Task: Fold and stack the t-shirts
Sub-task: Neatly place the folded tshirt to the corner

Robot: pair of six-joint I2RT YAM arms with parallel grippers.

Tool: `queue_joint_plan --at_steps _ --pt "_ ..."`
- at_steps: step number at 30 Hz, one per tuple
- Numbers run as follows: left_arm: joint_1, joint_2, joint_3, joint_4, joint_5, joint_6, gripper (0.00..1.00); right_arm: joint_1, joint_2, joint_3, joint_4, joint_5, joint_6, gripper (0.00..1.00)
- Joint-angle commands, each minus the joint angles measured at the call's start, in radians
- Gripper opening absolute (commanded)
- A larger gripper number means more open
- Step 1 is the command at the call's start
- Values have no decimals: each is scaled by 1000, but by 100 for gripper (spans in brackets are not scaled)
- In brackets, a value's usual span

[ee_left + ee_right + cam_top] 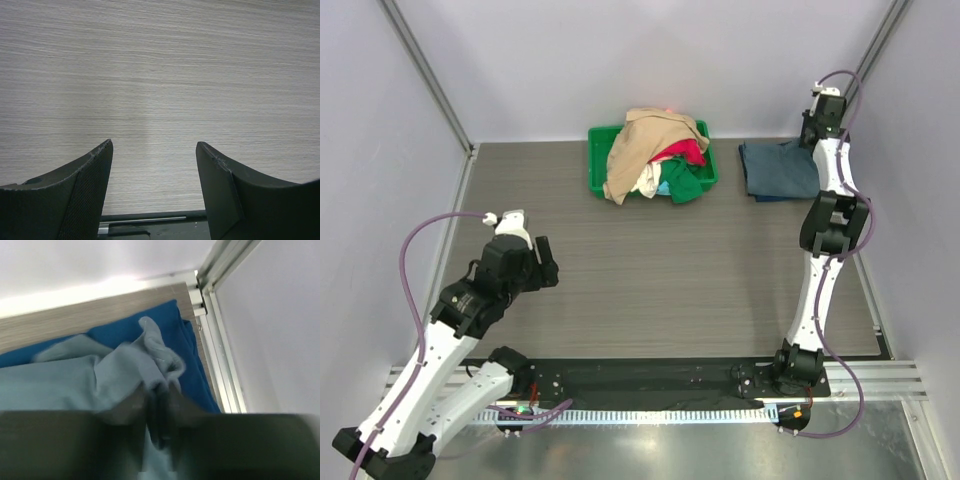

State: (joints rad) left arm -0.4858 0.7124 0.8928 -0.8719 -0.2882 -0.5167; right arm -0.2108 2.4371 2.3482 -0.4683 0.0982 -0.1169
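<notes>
T-shirts (655, 160) lay heaped in the green bin (597, 150) at the far edge of the table (650, 270), with a slate grey-blue tee (778, 170) far right beneath the right gripper (814, 132). Left wrist view: the left gripper (154, 150) gaped over bare wood. Right wrist view: the fingers were pinched on that tee.

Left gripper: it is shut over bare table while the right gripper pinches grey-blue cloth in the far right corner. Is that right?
No. The left gripper is open, not shut: the left wrist view shows its fingers well apart over bare table. The right gripper does pinch the grey-blue cloth in the far right corner.
</notes>
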Motion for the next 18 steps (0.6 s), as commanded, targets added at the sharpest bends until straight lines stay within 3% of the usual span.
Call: queue_joint_plan --at_steps 1,2,3,5,14,18 --pt "3 7 -2 33 -12 1 68 -4 82 94 108 73 2 32" --pt "3 10 0 31 -11 1 68 -10 106 115 109 84 17 63" --pt "3 10 -2 33 -11 1 68 -13 120 131 112 99 34 75" --pt "3 10 -2 31 -9 1 68 -16 132 164 114 174 72 87" --pt "4 -13 -2 34 -2 3 69 -18 -180 37 155 230 186 100" --pt "4 -34 -2 36 -6 3 70 -16 -344 -9 157 189 275 100"
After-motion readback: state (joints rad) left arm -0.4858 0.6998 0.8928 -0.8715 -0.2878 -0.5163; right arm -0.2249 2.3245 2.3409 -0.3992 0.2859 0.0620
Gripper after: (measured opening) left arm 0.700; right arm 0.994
